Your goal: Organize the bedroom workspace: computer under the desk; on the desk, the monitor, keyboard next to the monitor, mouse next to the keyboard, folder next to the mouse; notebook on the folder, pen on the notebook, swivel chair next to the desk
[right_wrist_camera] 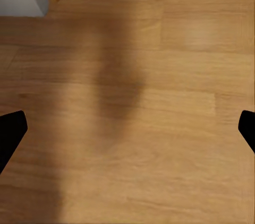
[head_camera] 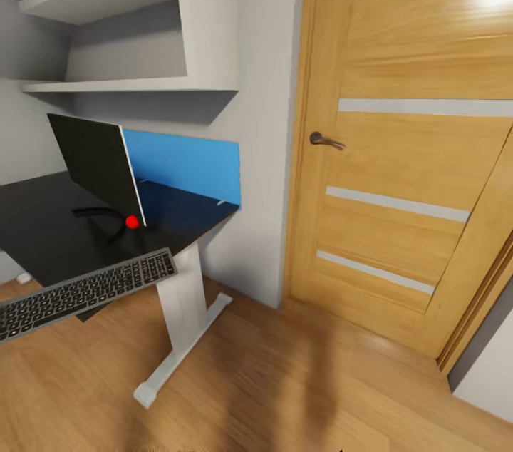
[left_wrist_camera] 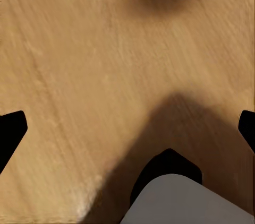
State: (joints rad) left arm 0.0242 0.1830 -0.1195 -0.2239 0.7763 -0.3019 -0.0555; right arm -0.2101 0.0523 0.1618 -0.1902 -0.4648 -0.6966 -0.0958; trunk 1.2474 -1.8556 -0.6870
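The desk [head_camera: 43, 231], with its glossy black top and white leg [head_camera: 182, 316], stands at the left of the head view. On it the monitor [head_camera: 96, 163] stands edge-on to me, a red dot at its lower corner. The dark-grey keyboard [head_camera: 85, 291] lies across the desk's front corner and juts out past the edge. My left gripper [left_wrist_camera: 127, 128] hangs open over the wood floor with nothing between its fingers. My right gripper [right_wrist_camera: 127, 131] is open too, above bare floor near the door's foot. The mouse, folder, notebook, pen, swivel chair and computer are out of view.
An oak door [head_camera: 413, 152] with frosted strips and a dark handle [head_camera: 324, 140] fills the right. A blue wall panel [head_camera: 185, 165] backs the desk, with grey shelves [head_camera: 128, 24] above. A pale grey rounded part [left_wrist_camera: 180, 203] shows below the left gripper.
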